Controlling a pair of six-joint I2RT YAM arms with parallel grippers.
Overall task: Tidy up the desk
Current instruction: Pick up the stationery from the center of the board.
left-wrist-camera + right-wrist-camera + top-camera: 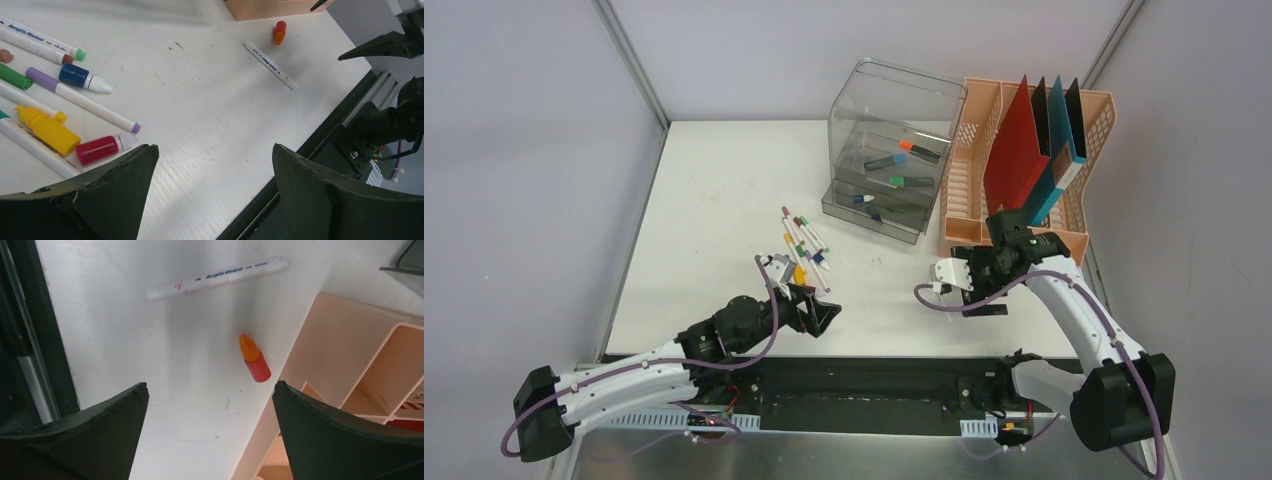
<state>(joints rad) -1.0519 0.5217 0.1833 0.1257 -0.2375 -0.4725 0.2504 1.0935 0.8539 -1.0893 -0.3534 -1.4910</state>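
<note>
The white surface (714,190) is stretching from the rail at 6 o'clock to the walls at 12. It is carrying a clear drawer box (894,110) and a peach rack (964,190) toward 1 o'clock, with a heap of markers (802,240) lying loose near its middle. The sorting is looking partway done, since some pens are already lying in the box.

The right arm (1074,300) is hovering by the rack, the right jaws standing wide apart and holding nothing. A small red bottle (255,362) is lying at their 12 o'clock, and a white marker (217,278) is lying beyond it at 11. The left arm (654,365) is reaching low, the left jaws likewise gaping and empty, with the heap at their 9 o'clock.

Next, probably, the right jaws should be dropping astride the bottle while minding the rack wall at 3 o'clock.
</note>
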